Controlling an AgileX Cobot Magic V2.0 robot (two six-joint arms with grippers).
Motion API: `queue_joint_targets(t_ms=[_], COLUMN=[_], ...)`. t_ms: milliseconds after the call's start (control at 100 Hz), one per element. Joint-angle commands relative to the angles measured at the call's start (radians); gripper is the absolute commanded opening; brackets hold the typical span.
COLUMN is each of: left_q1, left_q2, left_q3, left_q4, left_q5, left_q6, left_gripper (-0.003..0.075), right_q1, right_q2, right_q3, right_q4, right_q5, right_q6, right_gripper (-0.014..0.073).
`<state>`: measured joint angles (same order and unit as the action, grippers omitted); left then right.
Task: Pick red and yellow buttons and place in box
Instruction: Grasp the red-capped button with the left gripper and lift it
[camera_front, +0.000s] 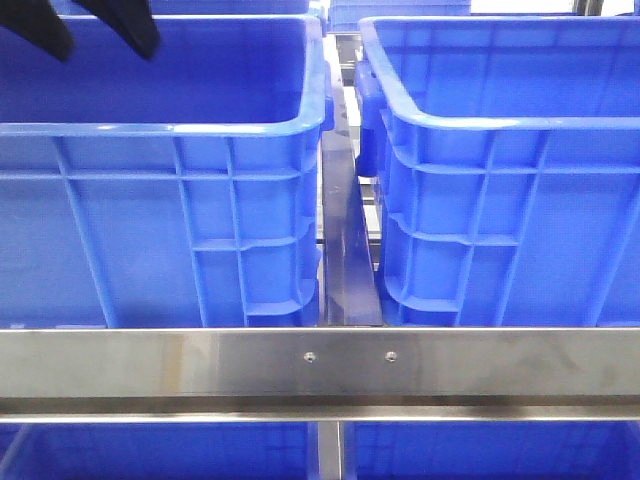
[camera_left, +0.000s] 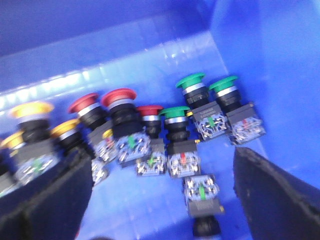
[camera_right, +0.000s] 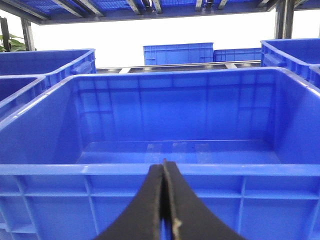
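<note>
Blue plastic crates fill a steel rack. Inside one crate (camera_left: 150, 55), the left gripper (camera_left: 160, 200) hovers with jaws spread above a cluster of red push buttons (camera_left: 118, 97), yellow ones (camera_left: 31, 109) and green ones (camera_left: 190, 80). The right gripper (camera_right: 163, 210), jaws pressed together, faces the empty box (camera_right: 175, 170). Picking appears about to begin; next comes descending around one red cap.

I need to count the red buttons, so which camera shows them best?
The left wrist view: three red buttons stand in a row on the crate floor. The front and right wrist views show only crates, no buttons.
</note>
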<state>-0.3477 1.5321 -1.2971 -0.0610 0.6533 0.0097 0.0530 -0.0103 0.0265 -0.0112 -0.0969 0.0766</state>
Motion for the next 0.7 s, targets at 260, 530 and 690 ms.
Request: queue_joint_targets(t_ms=[260,530,690], left_q1=[-0.006,0.001,0.026], left_q2=[0.063,0.109,0.135], left_q3=[-0.050,-0.050,-0.050], left_q4=[0.061,0.106,0.106], left_q5=[-0.088,-0.109,-0.121], left_q6=[-0.031,-0.060,-0.076], left_gripper=[0.0546,0.0546,0.0546], right_q1=[-0.001,-0.001,-0.001], right_q2=[-0.025,-0.025,-0.025], right_q3=[-0.019,-0.019,-0.019], right_q4=[-0.006,-0.006,-0.006], right_q5=[-0.078,-0.078,-0.078], right_q6=[-0.003,-0.003,-0.003], right_gripper=[-0.0068,-0.0068,-0.0068])
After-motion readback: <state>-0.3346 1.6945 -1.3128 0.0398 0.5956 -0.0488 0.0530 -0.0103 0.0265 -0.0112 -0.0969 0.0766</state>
